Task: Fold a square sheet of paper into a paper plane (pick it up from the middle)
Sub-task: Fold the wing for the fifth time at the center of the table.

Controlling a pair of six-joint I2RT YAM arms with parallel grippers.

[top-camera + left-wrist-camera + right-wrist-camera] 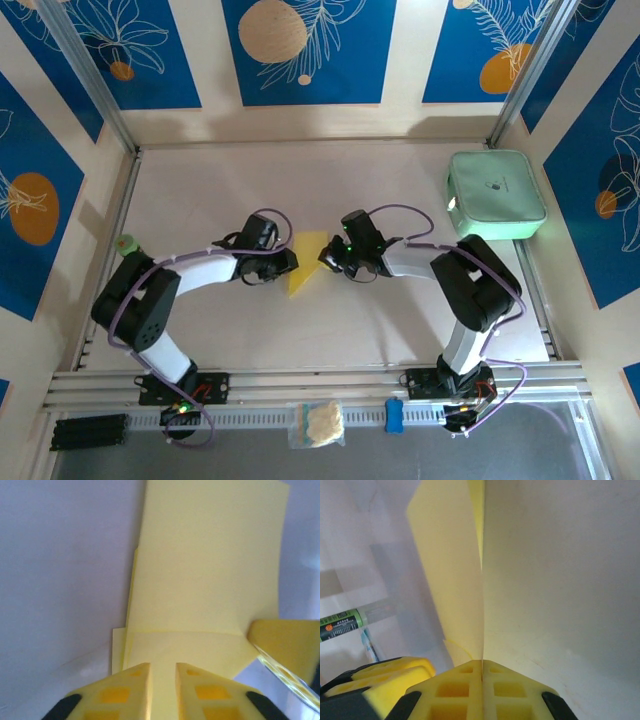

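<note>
The yellow sheet of paper (308,262), folded into layers like a half-made paper plane, lies mid-table between both grippers. My left gripper (291,262) is at its left edge. In the left wrist view the folded sheet (210,565) stretches ahead, and the left gripper (162,680) has its jaws a little apart with paper showing in the gap. My right gripper (328,256) is at the right edge. In the right wrist view it (482,667) is shut on the paper's fold (455,570), which stands up from the pinched seam.
A mint-green case (497,193) sits at the back right of the table. On the front rail lie a cream wad in a clear bag (320,424) and a small blue object (394,415). A green-labelled tube (340,622) shows left of the paper.
</note>
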